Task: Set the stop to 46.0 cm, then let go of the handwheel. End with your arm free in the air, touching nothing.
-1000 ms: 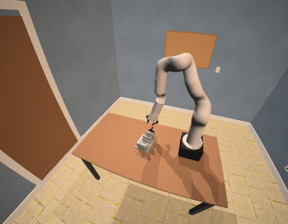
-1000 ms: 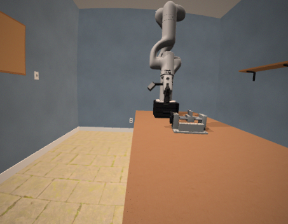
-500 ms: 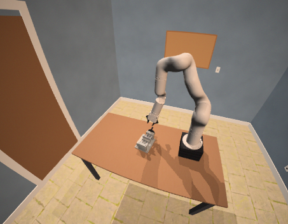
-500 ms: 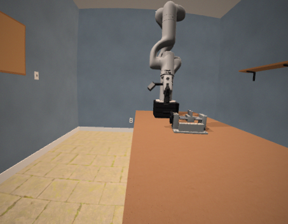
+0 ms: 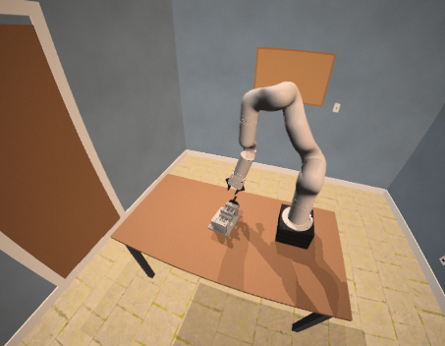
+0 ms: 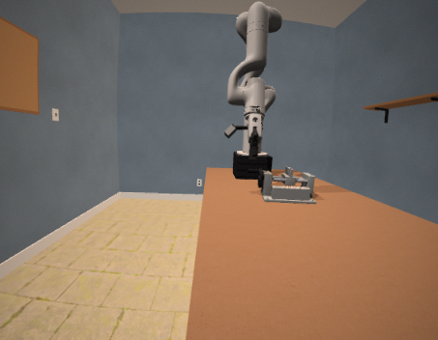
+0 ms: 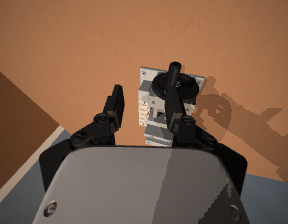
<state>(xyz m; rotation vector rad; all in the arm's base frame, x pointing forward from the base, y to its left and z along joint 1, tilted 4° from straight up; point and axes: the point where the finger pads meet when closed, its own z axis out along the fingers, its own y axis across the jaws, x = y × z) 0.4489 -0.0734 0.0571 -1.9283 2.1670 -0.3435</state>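
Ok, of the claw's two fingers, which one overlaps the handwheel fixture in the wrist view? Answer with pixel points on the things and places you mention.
The right-hand finger in the wrist image (image 7: 174, 111): it covers part of the gray fixture (image 7: 158, 136); the other finger (image 7: 115, 107) shows against bare tabletop.

Brown rectangular wooden tabletop (image 5: 189, 246) (image 6: 282, 261) (image 7: 60, 45) plain; black round handwheel (image 5: 234, 201) (image 6: 261, 179) (image 7: 160, 89); yellowish stone floor (image 5: 115, 290) (image 6: 103, 256) patterned with green-tinged joints.

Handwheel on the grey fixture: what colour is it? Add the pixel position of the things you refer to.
The handwheel (image 5: 234, 201) (image 6: 261, 179) (image 7: 189, 91) is black, clearest in the wrist view.
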